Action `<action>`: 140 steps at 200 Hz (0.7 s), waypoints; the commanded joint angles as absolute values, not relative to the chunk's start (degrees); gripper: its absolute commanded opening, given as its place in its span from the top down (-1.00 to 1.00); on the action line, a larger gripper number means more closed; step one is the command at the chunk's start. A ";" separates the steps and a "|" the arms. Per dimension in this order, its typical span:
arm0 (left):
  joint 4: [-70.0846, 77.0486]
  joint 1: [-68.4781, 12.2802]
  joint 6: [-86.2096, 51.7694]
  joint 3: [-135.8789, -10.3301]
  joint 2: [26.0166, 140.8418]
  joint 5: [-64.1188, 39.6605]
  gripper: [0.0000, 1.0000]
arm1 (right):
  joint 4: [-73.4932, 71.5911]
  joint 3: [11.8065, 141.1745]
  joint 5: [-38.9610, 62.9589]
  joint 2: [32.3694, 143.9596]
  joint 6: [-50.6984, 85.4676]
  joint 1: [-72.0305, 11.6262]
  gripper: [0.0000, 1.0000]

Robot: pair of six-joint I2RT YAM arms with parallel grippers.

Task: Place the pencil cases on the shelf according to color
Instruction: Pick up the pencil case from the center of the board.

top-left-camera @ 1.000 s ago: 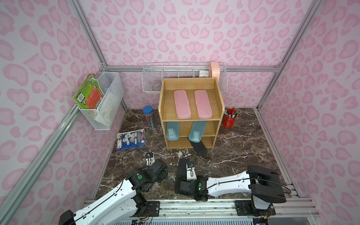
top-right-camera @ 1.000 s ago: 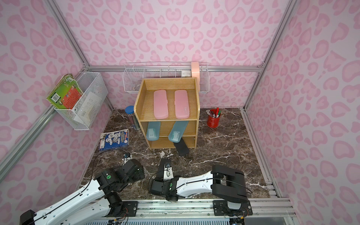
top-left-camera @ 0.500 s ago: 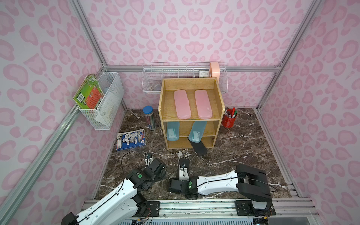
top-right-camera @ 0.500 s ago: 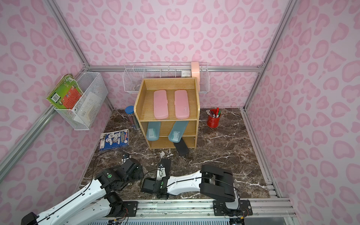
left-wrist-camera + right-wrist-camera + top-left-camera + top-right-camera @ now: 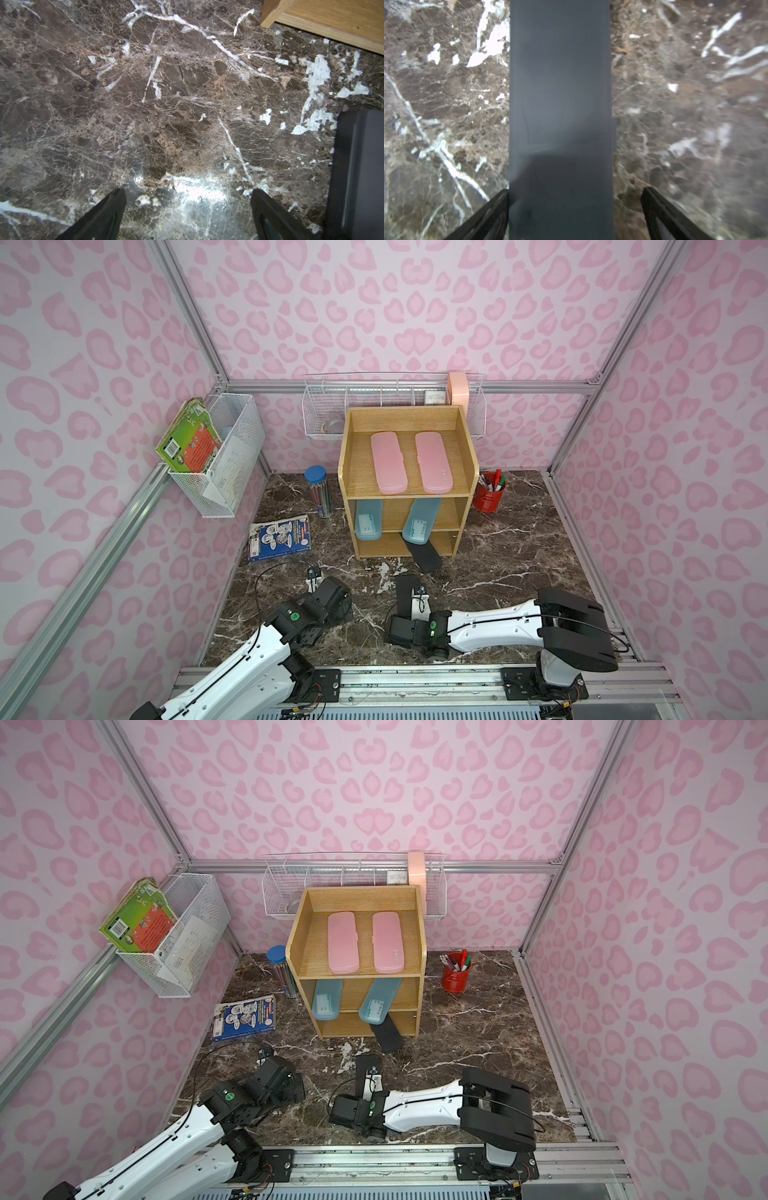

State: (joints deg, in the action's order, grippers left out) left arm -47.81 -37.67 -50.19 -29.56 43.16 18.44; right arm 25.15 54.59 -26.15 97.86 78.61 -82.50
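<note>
Pink leopard-print walls (image 5: 415, 302); dark brown, white-veined marble floor (image 5: 519, 539); deep wire basket (image 5: 243, 435) at nine o'clock; long wire basket (image 5: 322, 408) at twelve o'clock.

1. Both top views looked from high above the near edge of the bench (image 5: 519, 539), down and forward at the shelf (image 5: 407, 423), and shared almost the whole scene.
2. The left wrist view looked down at the bench from close by, just in front of the shelf's bottom corner.
3. The right wrist view looked down from closer still, along a black pencil case (image 5: 560, 104) lying in front of the shelf; the same case showed at the edge of the left wrist view.
</note>
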 commanded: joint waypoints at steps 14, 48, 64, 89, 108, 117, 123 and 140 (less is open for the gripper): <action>-47.92 -37.61 -49.44 -29.74 43.20 18.10 -0.97 | 26.12 54.06 -27.12 95.84 76.89 -84.01 -0.98; -46.72 -37.62 -49.31 -28.75 43.43 17.63 -0.98 | 24.72 52.82 -26.58 95.80 78.81 -85.62 -0.98; -46.45 -37.62 -49.14 -28.71 44.02 17.57 -0.98 | 23.98 53.38 -26.26 97.17 78.88 -86.17 -0.98; -45.81 -37.64 -48.86 -28.64 44.90 17.75 -0.97 | 24.80 55.73 -25.07 101.20 80.03 -86.74 -0.98; -45.53 -37.62 -48.81 -28.87 45.48 17.58 -0.98 | 22.67 54.04 -24.12 102.39 81.58 -87.18 -0.98; -45.30 -37.62 -48.70 -29.08 45.75 17.53 -0.97 | 20.68 52.53 -23.67 102.31 81.91 -87.21 -0.98; -45.20 -37.62 -48.61 -29.05 45.87 17.47 -0.97 | 19.50 51.46 -23.56 102.15 82.02 -87.24 -0.98; -45.23 -37.62 -48.43 -29.44 46.44 17.57 -0.98 | 16.75 49.56 -23.84 101.72 81.90 -87.49 -0.91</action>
State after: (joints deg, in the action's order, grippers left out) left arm -45.45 -37.67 -49.30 -28.86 45.82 17.43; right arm 20.67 52.36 -29.87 101.01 79.22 -87.42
